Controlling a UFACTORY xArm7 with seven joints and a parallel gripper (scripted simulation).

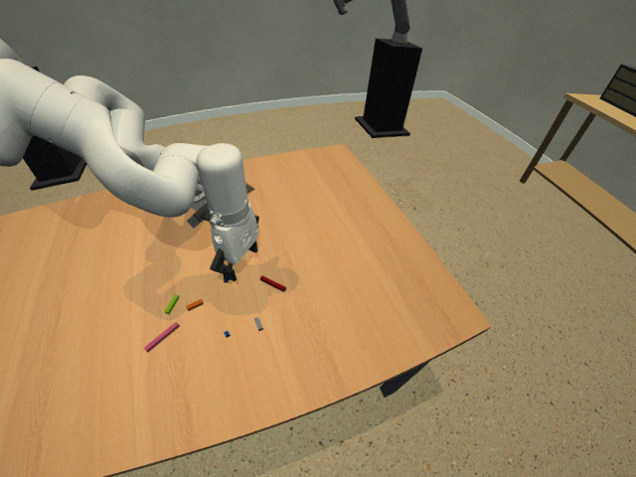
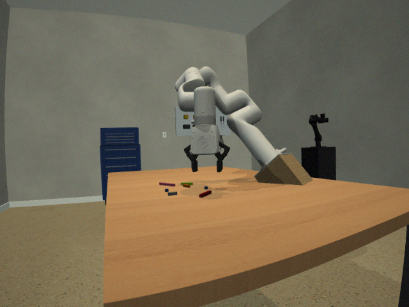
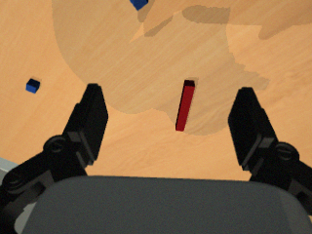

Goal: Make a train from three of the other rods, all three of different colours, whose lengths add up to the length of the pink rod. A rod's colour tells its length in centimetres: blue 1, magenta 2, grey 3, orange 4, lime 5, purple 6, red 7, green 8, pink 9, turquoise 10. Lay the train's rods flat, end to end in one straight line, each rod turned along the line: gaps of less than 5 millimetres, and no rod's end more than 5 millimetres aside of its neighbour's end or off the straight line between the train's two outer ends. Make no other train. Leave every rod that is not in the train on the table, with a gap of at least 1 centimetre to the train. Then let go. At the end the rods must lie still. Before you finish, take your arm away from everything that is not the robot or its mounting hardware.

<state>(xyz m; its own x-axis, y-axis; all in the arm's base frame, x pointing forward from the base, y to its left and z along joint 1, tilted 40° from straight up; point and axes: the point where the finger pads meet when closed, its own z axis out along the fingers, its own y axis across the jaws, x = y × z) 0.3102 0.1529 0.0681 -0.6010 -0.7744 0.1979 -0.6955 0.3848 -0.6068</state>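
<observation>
My gripper (image 1: 230, 272) (image 2: 207, 170) (image 3: 168, 101) is open and empty, above the table. The red rod (image 1: 272, 283) (image 2: 205, 194) (image 3: 185, 105) lies below it, between the fingers in the wrist view. One blue rod (image 1: 225, 280) (image 2: 206, 187) lies near the fingertips in the top view, partly hidden. Another blue rod (image 1: 226, 333) (image 2: 166, 190) lies beside the grey rod (image 1: 258, 323) (image 2: 172, 193). The orange rod (image 1: 194, 304) (image 2: 186, 185) lies near the lime rod (image 1: 172, 303) (image 2: 186, 183). The pink rod (image 1: 161, 336) (image 2: 167, 184) lies apart. No rods are joined end to end.
The rods lie spread on the wooden table (image 1: 328, 216) (image 2: 231, 228). The arm's base stands on a wooden block (image 2: 287, 170) at the table's right side in the exterior view. The arm's shadow falls around the rods.
</observation>
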